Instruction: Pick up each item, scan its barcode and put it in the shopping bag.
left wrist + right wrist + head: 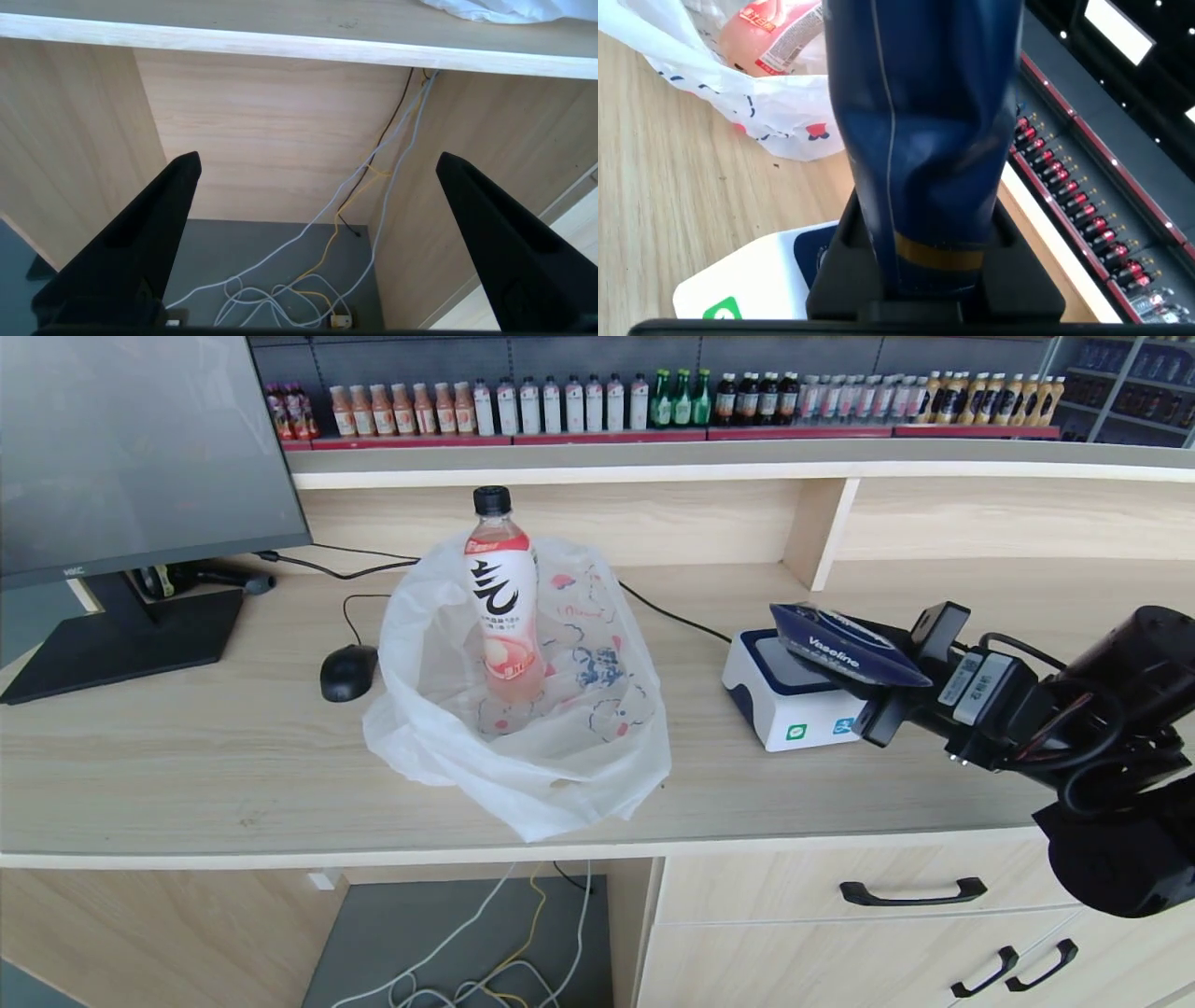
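My right gripper [904, 658] is shut on a dark blue tube [845, 644], holding it flat just above the white barcode scanner [789, 695] at the right of the counter. The same blue tube [920, 121] runs between the jaws over the scanner [752, 285]. A white plastic shopping bag [523, 709] sits open at mid-counter with a pink drink bottle [504, 597] standing upright inside it. My left gripper [318, 233] hangs open below the counter edge, with nothing between its fingers.
A monitor [131, 448] on its stand, a black mouse [347, 672] and cables lie at the counter's left. A raised shelf [747, 457] backs the counter. Drawers [910, 896] sit below right; loose cables [308, 280] lie in the open bay under the counter.
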Available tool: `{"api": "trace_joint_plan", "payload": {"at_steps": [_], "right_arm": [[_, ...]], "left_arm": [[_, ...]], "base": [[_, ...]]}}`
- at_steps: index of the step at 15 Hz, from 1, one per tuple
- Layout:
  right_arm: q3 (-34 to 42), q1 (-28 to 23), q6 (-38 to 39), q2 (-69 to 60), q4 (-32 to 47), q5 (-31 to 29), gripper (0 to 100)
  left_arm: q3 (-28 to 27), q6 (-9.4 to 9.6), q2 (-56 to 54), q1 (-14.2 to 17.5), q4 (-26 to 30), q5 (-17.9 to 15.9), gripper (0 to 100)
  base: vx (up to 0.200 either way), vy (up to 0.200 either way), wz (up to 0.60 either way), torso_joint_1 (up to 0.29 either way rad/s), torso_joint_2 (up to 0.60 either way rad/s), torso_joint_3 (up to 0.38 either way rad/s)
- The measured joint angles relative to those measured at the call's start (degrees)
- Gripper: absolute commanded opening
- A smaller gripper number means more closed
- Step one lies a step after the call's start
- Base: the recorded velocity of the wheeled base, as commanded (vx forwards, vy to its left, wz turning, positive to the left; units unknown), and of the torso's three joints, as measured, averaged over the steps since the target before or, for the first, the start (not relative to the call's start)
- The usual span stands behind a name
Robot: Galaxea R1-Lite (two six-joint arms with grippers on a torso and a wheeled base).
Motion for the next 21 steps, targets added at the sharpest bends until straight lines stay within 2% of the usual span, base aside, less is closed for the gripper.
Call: {"api": "trace_joint_plan", "payload": {"at_steps": [17, 21], "right_arm": [[-0.43, 1.4, 0.49, 0.74, 0.15, 0.57, 0], [-2.38, 1.44, 5.11, 0.09, 0.26, -1.62, 0]], "left_arm": [[0.0, 0.0, 0.0, -0.05, 0.0, 0.0, 100], [0.0, 0.0, 0.0, 0.02, 0.0, 0.0, 100]], "base": [[0.0, 0.0, 0.0, 0.0, 0.0, 0.0], [0.0, 0.0, 0.0, 0.0, 0.0, 0.0]]}}
